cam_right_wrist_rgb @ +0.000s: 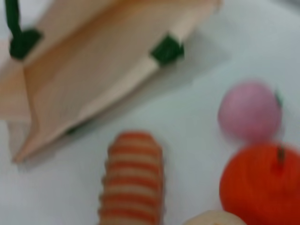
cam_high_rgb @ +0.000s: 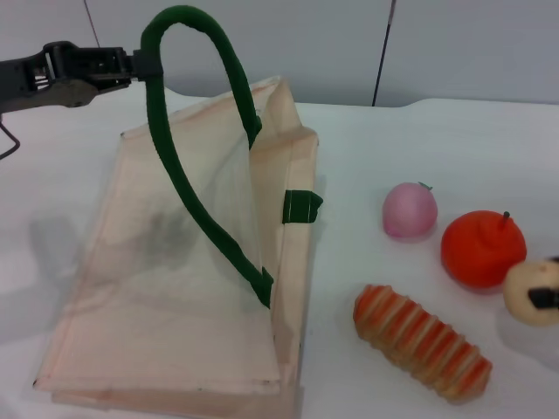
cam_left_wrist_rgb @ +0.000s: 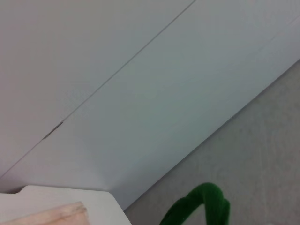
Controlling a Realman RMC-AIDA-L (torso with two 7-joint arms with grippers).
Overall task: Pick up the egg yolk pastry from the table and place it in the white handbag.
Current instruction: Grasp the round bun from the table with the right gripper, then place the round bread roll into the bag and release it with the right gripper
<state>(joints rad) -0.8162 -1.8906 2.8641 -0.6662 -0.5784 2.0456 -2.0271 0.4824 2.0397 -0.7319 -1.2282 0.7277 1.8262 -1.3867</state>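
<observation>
The egg yolk pastry [cam_high_rgb: 527,292] is a small pale tan ball at the far right edge, beside the orange fruit; its top also peeks in at the edge of the right wrist view [cam_right_wrist_rgb: 213,218]. Dark finger parts of my right gripper [cam_high_rgb: 547,281] lie against its near and far sides, shut on it. The white handbag [cam_high_rgb: 175,288] lies at the left with its mouth facing the fruit. My left gripper [cam_high_rgb: 140,65], at the far left, is shut on the bag's green handle [cam_high_rgb: 188,22], holding it raised so the mouth [cam_right_wrist_rgb: 93,70] gapes open. The handle also shows in the left wrist view [cam_left_wrist_rgb: 201,206].
A pink round fruit [cam_high_rgb: 409,210], an orange fruit [cam_high_rgb: 480,249] and a long orange-and-cream striped bread [cam_high_rgb: 419,342] lie on the white table [cam_high_rgb: 367,157] between the pastry and the bag. A pale wall stands behind the table.
</observation>
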